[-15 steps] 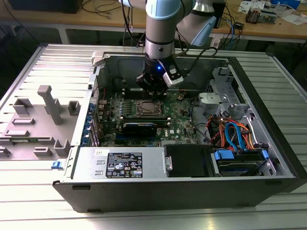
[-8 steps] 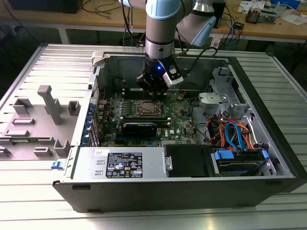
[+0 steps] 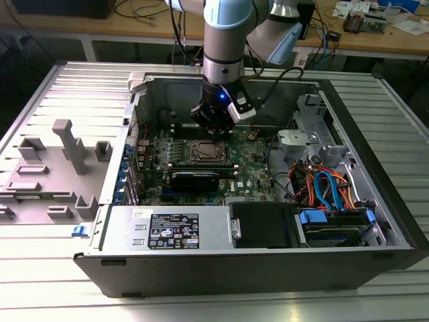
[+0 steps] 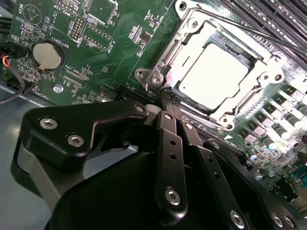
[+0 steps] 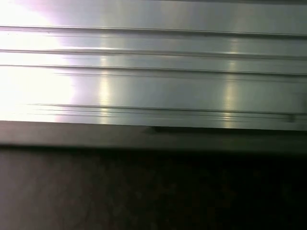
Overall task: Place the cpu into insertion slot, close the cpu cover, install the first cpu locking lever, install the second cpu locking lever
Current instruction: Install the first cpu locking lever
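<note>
1. Gripper [image 4: 165,98] fingers are pressed together with nothing between them, and the closed tip sits at a corner of the cpu cover [image 4: 192,38] in the second wrist view; whether it touches the metal I cannot tell.
2. Just beyond the tip lies the cpu [image 4: 213,72], seated flat in the insertion slot [image 4: 177,88], with the cover frame lying down around its bright top. So the placing and cover steps look done, and the work appears to be on a locking lever.
3. A thin lever rod [image 4: 249,31] runs along the far side of the socket from the tip, beside the memory slots [image 4: 268,14]. I cannot make out whether it is latched.
4. To do this well, I judge the tip should push only on lever or frame metal, never on the chip top, and move steadily so the wire does not spring off.
5. In the exterior view the gripper [image 3: 216,127] hangs right above the socket inside the computer case [image 3: 375,221].
</note>
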Available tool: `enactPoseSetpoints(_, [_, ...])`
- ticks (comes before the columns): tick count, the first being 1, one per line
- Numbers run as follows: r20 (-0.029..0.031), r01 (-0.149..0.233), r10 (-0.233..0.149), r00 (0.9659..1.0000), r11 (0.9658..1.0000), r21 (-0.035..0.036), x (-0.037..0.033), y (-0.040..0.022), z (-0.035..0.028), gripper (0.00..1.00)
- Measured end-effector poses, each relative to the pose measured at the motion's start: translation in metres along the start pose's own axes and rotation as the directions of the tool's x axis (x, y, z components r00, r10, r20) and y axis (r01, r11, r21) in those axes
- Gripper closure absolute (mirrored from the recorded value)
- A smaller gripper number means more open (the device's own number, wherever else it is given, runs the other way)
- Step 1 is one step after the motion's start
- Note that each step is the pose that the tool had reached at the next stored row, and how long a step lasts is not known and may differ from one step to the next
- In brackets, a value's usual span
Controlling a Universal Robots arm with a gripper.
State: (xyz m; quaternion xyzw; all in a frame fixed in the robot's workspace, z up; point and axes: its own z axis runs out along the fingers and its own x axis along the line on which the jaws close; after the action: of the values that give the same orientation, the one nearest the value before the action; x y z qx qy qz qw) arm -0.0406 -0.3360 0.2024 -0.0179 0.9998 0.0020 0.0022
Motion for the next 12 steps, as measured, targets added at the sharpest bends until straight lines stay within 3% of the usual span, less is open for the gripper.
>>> enactPoseSetpoints(5, [-0.0004,0.0,0.0,1.0,1.0,-0.0005,0.0002,-0.0004,-0.0001,0.89])
enactPoseSetpoints(12, [-0.0004,0.0,0.0,1.0,1.0,-0.001,0.0001,-0.0003,-0.0061,0.89])
